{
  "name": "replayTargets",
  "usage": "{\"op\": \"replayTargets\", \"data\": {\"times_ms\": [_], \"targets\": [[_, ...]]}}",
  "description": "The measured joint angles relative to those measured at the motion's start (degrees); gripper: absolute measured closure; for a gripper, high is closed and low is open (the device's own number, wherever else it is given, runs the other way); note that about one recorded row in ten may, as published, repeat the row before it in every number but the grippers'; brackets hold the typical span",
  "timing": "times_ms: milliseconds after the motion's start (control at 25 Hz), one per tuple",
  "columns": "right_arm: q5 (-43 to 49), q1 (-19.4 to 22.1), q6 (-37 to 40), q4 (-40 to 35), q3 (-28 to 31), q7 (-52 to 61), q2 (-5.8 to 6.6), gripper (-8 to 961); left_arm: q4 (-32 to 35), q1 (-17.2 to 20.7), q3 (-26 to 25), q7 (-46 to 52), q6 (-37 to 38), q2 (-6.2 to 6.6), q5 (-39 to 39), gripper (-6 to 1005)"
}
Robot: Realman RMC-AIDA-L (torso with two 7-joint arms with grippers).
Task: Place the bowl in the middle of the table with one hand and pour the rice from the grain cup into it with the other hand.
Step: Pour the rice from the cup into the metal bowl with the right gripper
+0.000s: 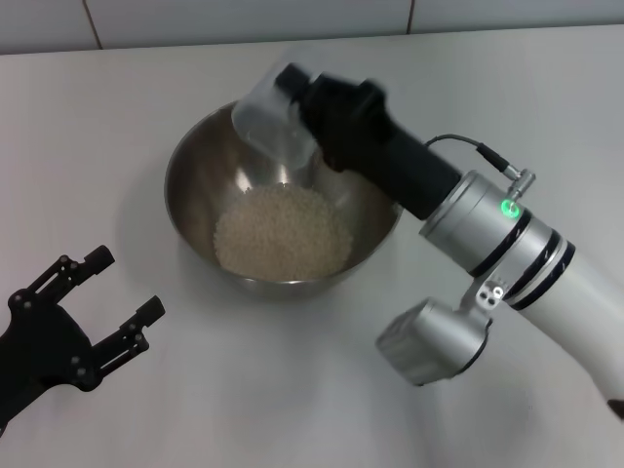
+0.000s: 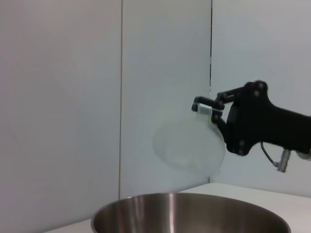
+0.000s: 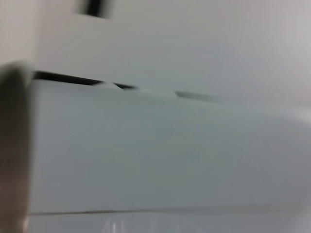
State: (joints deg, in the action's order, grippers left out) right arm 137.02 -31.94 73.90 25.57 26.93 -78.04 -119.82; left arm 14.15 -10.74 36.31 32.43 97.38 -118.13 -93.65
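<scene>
The steel bowl (image 1: 200, 185) stands mid-table with a heap of white rice (image 1: 283, 234) in its bottom. Its rim also shows in the left wrist view (image 2: 189, 209). My right gripper (image 1: 292, 97) is shut on the clear grain cup (image 1: 271, 119) and holds it tipped over the bowl's far rim, mouth down. The cup shows as a pale blurred shape in the left wrist view (image 2: 189, 145), held by the right gripper (image 2: 206, 110). My left gripper (image 1: 122, 292) is open and empty above the table, to the near left of the bowl.
The white table (image 1: 292, 390) runs to a tiled wall (image 1: 244, 19) at the back. The right arm's silver and white links (image 1: 507, 253) reach over the table's right side. The right wrist view shows blurred pale surfaces and the bowl's dark steel side at the left edge.
</scene>
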Motion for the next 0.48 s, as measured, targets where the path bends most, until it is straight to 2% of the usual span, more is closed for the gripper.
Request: {"op": "replayTargets", "data": {"times_ms": [40, 120, 160, 200, 280, 360, 400, 480], "targets": [[0.0, 0.0, 0.0, 0.0, 0.0, 0.0, 0.0, 952, 0.0, 0.0, 0.0, 0.0, 0.0, 0.0, 0.0, 202], [-2.2, 0.6, 0.0, 1.1, -0.1, 10.9, -0.03, 952, 0.0, -0.2, -0.1, 0.0, 0.0, 0.0, 0.0, 202], [-2.8, 1.2, 0.0, 1.6, 0.2, 22.1, -0.02, 952, 0.0, -0.3, -0.1, 0.0, 0.1, 0.0, 0.0, 202], [-2.8, 1.2, 0.0, 1.6, 0.2, 22.1, -0.02, 952, 0.0, -0.3, -0.1, 0.0, 0.1, 0.0, 0.0, 202], [-3.1, 1.7, -0.1, 1.6, 0.8, 34.4, 0.06, 952, 0.0, -0.3, -0.1, 0.0, 0.2, 0.01, 0.0, 202], [-3.6, 1.7, -0.8, 1.3, 1.5, 50.8, 0.39, 952, 0.0, -0.5, -0.2, 0.2, 0.2, 0.04, 0.0, 202], [-3.6, 1.7, -0.8, 1.3, 1.5, 50.8, 0.39, 952, 0.0, -0.5, -0.2, 0.2, 0.2, 0.04, 0.0, 202], [-3.5, 1.6, -1.5, 0.9, 1.6, 60.9, 0.47, 952, 0.0, -0.5, -0.2, 0.3, 0.3, 0.08, 0.0, 202]]}}
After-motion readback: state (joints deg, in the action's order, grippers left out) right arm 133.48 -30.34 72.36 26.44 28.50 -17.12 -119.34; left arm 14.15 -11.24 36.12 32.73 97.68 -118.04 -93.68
